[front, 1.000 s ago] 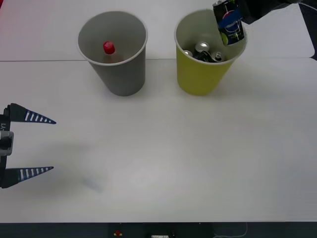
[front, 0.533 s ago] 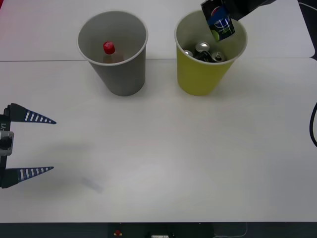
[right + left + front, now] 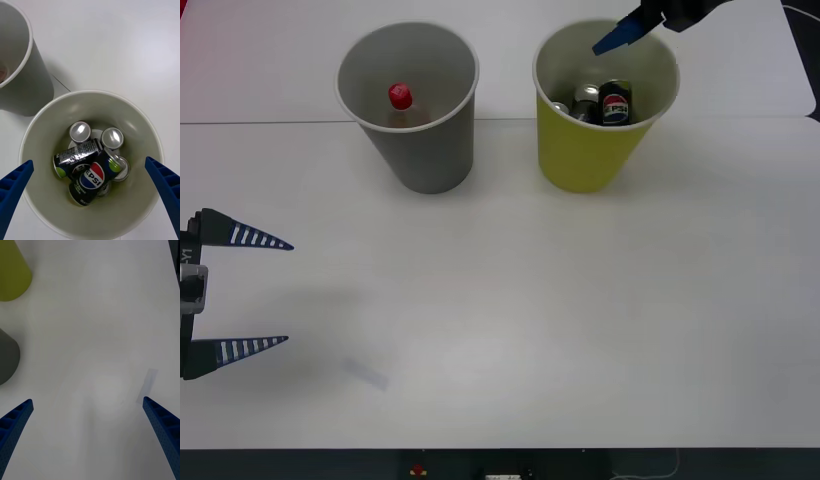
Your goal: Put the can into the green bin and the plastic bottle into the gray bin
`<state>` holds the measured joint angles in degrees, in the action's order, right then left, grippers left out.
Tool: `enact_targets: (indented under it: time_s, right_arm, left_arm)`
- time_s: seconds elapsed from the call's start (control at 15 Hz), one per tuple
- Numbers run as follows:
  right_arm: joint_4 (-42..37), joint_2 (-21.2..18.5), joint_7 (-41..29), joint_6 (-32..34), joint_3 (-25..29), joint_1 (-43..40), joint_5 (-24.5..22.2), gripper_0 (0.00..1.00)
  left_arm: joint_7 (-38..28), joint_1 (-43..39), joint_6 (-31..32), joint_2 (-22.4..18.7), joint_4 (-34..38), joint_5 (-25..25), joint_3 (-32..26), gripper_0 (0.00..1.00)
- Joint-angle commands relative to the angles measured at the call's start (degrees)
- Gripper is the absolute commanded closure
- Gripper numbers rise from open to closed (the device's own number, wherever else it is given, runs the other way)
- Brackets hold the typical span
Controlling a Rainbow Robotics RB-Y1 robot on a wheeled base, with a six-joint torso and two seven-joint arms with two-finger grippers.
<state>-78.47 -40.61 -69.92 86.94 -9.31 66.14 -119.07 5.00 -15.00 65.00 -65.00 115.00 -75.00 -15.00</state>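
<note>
The can (image 3: 91,176) has dropped from the right hand (image 3: 90,195), now spread empty above the green bin (image 3: 580,160), seemingly resting on other cans.

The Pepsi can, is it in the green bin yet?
Yes: the can lies tipped atop other cans inside the green bin.

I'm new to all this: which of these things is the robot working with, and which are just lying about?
Working with:
can, in the green bin
plastic bottle, in the gray bin
right claw, open above the green bin

Lying about:
other cans in the green bin
left claw, open, idle
</note>
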Motion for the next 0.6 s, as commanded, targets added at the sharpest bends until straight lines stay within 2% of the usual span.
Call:
enact_targets:
  time_s: [0.07, 0.27, 0.47, 0.6]
  right_arm:
    - [-2.74, -2.63, 2.86, 0.07, 2.9, -2.95, 6.22, 0.0]
    - [-8.46, -6.32, 6.47, 1.65, 6.33, -8.22, 13.34, 0.0]
    - [-18.65, -11.16, 8.66, 2.18, 9.23, -16.13, 20.29, 0.0]
    - [-24.28, -12.56, 12.97, 2.09, 13.18, -22.11, 23.98, 0.0]
  left_arm:
    - [0.0, 0.0, 0.0, 0.0, 0.0, 0.0, 0.0, 0.0]
    - [0.0, 0.0, 0.0, 0.0, 0.0, 0.0, 0.0, 0.0]
    - [0.0, 0.0, 0.0, 0.0, 0.0, 0.0, 0.0, 0.0]
    - [0.0, 0.0, 0.0, 0.0, 0.0, 0.0, 0.0, 0.0]
